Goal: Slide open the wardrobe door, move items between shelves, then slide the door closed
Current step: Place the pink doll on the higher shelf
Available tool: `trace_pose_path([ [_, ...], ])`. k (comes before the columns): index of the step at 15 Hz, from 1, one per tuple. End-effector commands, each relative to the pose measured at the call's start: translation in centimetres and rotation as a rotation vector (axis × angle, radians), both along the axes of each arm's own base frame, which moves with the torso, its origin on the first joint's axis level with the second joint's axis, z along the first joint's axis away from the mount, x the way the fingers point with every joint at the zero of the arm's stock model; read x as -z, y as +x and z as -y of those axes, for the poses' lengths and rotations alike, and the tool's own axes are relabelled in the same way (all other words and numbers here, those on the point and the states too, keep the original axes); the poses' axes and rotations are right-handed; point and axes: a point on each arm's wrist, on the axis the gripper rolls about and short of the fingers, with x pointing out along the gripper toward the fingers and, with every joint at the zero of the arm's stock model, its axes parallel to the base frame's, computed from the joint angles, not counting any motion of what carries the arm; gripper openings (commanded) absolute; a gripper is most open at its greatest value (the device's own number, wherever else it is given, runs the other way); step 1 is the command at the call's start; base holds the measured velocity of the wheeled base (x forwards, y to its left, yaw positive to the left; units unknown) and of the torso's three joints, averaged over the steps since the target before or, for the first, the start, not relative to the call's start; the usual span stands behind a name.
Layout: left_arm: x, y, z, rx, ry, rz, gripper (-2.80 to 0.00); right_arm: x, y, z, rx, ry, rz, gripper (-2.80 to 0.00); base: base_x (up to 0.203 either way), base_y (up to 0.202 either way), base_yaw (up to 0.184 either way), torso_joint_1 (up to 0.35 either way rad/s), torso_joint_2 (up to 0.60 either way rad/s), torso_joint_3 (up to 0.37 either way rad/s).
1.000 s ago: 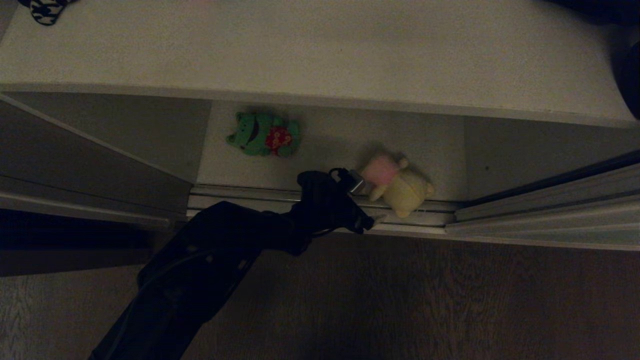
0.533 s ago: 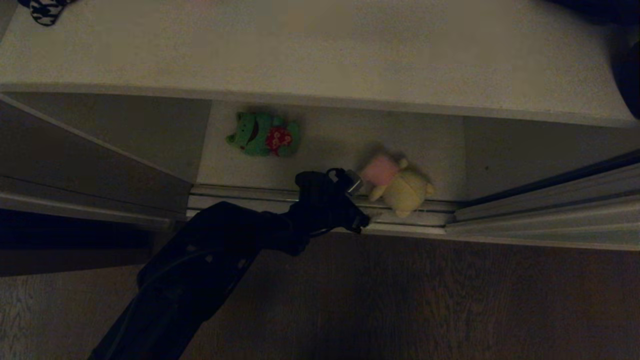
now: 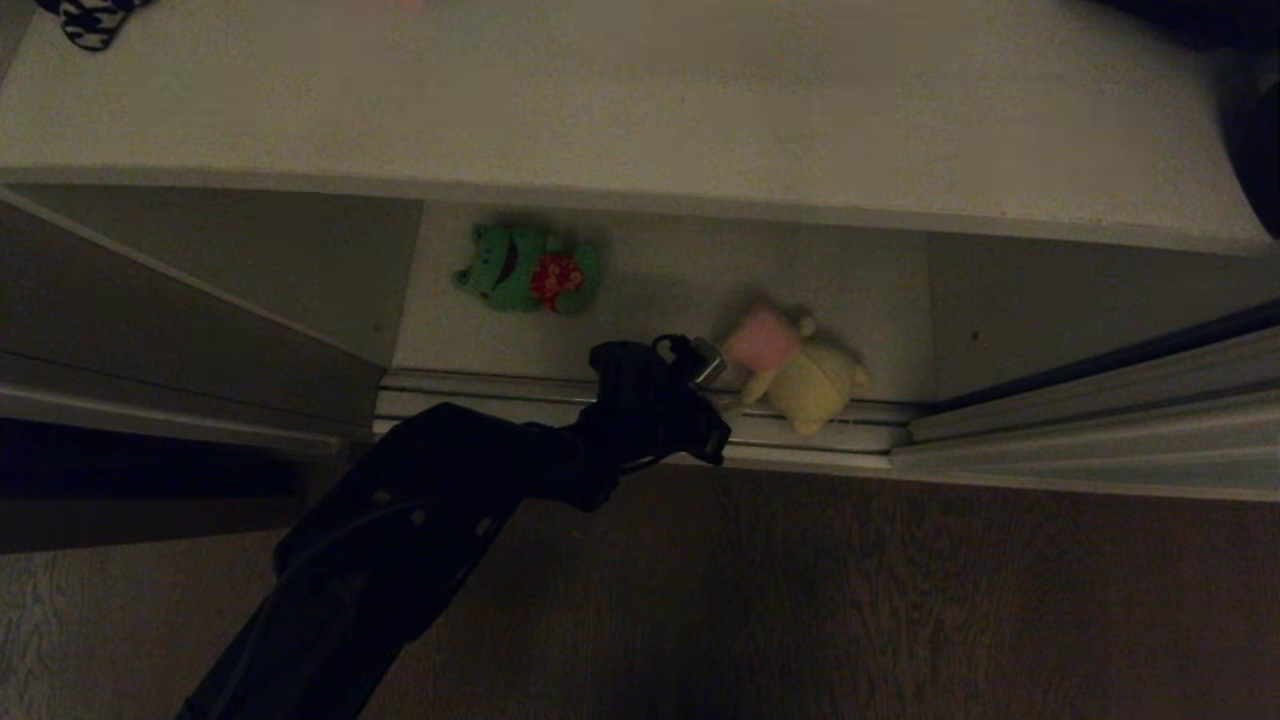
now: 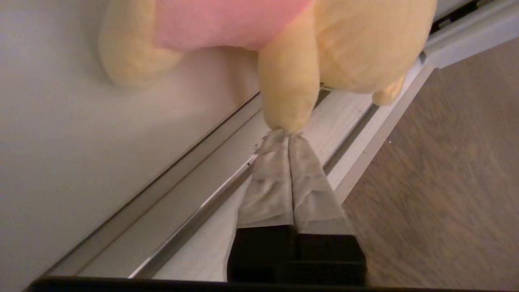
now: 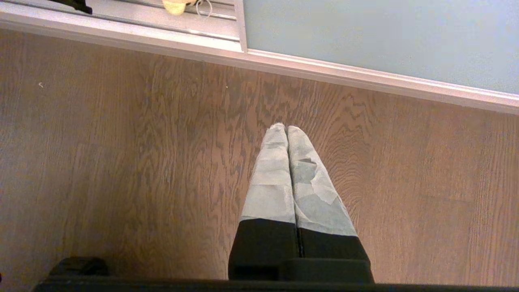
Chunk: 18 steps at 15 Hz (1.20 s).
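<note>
While the right gripper (image 5: 287, 129) hangs closed over the wood floor (image 5: 121, 162), the left gripper (image 4: 288, 136) pinches a limb of the cream-yellow plush toy with pink (image 4: 348, 44), lying on the off-white bottom shelf (image 3: 660, 290) beside the ribbed metal floor track (image 4: 194, 194).

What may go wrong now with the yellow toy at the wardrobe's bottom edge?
1. The left hand is shut at only the tip of the yellow toy's limb, so the toy may slip out when lifted.
2. The toy overhangs the floor track; left there, it could block the door.
</note>
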Motion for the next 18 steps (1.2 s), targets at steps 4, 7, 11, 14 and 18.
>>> trace_pose_path([
  [4,-1.1,0.0,0.0,-0.002,-0.084,0.005,-2.80,0.0,0.0,0.0,-0.001,0.000,-0.001,-2.80,0.000,0.000,0.000,0.000,0.00,0.000],
  [7,-3.5,-0.3,-0.1,-0.015,-0.247,-0.006,-2.80,0.0,0.0,0.0,-0.001,0.000,0.000,-2.80,0.000,0.000,0.000,0.000,0.00,0.000],
  [11,-4.3,-0.6,-0.4,-0.030,-0.274,-0.028,-2.80,0.0,0.0,0.0,-0.001,0.000,0.000,-2.80,0.000,0.000,0.000,0.000,0.00,0.000],
  [14,-3.8,-0.4,-0.3,-0.042,-0.253,-0.049,-2.80,0.0,0.0,0.0,-0.001,0.000,0.000,-2.80,0.000,0.000,0.000,0.000,0.00,0.000],
  [18,-3.6,-0.6,-0.3,-0.045,-0.237,-0.081,-2.80,0.0,0.0,0.0,-0.001,0.000,0.000,-2.80,0.000,0.000,0.000,0.000,0.00,0.000],
])
